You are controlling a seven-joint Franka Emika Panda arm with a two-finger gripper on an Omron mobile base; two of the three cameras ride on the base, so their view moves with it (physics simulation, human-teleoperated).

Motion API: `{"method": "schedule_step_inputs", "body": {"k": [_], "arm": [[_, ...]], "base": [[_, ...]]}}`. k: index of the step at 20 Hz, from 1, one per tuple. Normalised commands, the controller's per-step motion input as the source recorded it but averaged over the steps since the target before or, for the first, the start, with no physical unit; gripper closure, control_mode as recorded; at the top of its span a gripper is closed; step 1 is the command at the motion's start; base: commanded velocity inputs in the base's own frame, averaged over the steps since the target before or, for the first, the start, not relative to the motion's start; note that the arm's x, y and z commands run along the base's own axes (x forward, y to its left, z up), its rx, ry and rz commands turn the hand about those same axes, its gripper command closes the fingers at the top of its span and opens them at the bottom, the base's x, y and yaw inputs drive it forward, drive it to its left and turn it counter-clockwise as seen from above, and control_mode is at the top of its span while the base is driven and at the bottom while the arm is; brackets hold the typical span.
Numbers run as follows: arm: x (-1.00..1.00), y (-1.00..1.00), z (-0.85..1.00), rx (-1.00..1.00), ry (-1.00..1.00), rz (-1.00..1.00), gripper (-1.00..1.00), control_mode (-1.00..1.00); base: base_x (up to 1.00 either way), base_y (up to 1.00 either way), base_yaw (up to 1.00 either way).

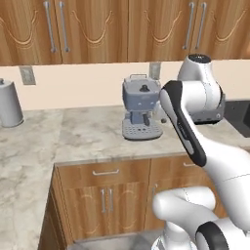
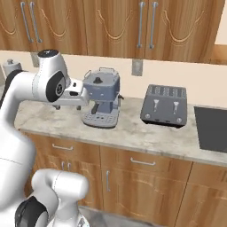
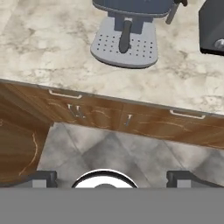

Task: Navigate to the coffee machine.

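The blue-grey coffee machine (image 1: pixel 140 108) stands on the marble counter against the back wall, straight ahead. In the right base view the coffee machine (image 2: pixel 103 98) sits just right of my hand. My gripper (image 2: pixel 68 106) hangs over the floor in front of the counter, pointing down. In the hand view the coffee machine (image 3: pixel 127 46) shows its grated drip tray and dark portafilter handle at the top. My gripper (image 3: pixel 111 178) is open, its two dark tips far apart with nothing between them.
A dark grey toaster (image 2: pixel 164 106) stands right of the machine, and a black cooktop (image 2: pixel 213 128) lies further right. A grey canister (image 1: pixel 9 103) sits at the far left of the counter (image 1: pixel 73 136), which turns a corner there. Wooden cabinets run below and above.
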Motion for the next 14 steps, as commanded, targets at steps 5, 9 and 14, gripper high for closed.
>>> {"method": "schedule_step_inputs", "body": {"k": [5,9,14], "arm": [[0.0,0.0,0.0,0.0,0.0,0.0,-1.0,1.0],[0.0,0.0,0.0,0.0,0.0,0.0,-1.0,1.0],[0.0,0.0,0.0,0.0,0.0,0.0,-1.0,1.0]], "base": [[0.58,0.31,-0.02],[0.63,0.09,-0.04],[0.66,0.04,-0.08]]}}
